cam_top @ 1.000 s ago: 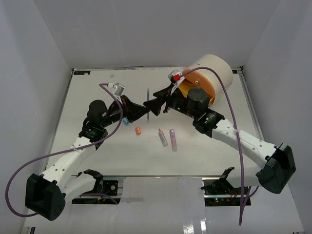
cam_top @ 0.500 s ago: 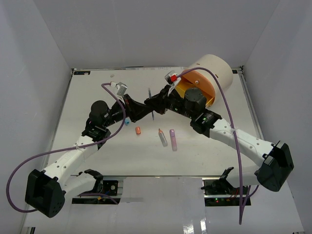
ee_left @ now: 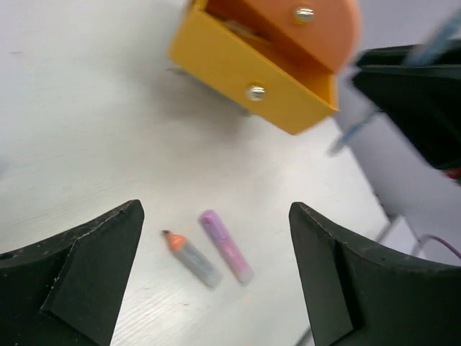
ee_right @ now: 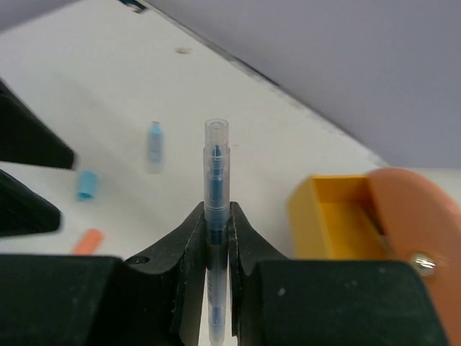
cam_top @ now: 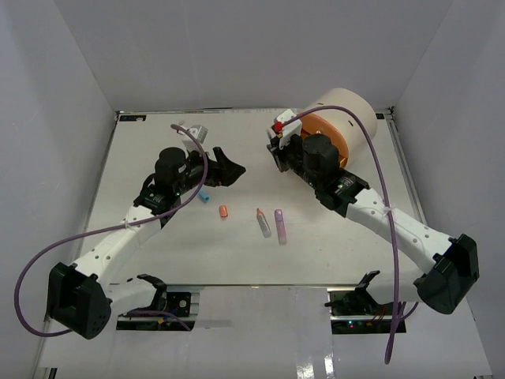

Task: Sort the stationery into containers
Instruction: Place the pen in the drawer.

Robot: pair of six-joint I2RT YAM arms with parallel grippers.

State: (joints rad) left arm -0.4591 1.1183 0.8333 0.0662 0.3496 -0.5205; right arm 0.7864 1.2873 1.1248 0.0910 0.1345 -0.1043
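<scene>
Carry the blue pen (ee_right: pixel 216 166) over to the open yellow drawer (ee_right: pixel 328 216), pulled out beside the orange drawer (ee_right: pixel 403 209) on the round face of the cream cylinder (cam_top: pixel 347 106). Rely on the right claw (ee_right: pixel 217 216) for this: clamped tight on the barrel, the clear-capped end standing well above the fingers. Tilt the wrist to lay the pen along the drawer's length before letting go, not across a wall; dropped on end, likely to tip back out, to judge by the height above the fingers. Lower to bring the pen inside the walls, then part the fingers gently. Leave the left claw (ee_left: pixel 215 207) out of the way: spread wide, holding nothing, hanging above the counter (cam_top: pixel 237 260). Turn afterwards to the things lying there: a purple marker (ee_left: pixel 227 246) just beside a grey marker with an orange tip (ee_left: pixel 193 259), an orange cap (cam_top: pixel 223 212) and a blue cap (cam_top: pixel 203 197) near by, all well apart from the drawers.
</scene>
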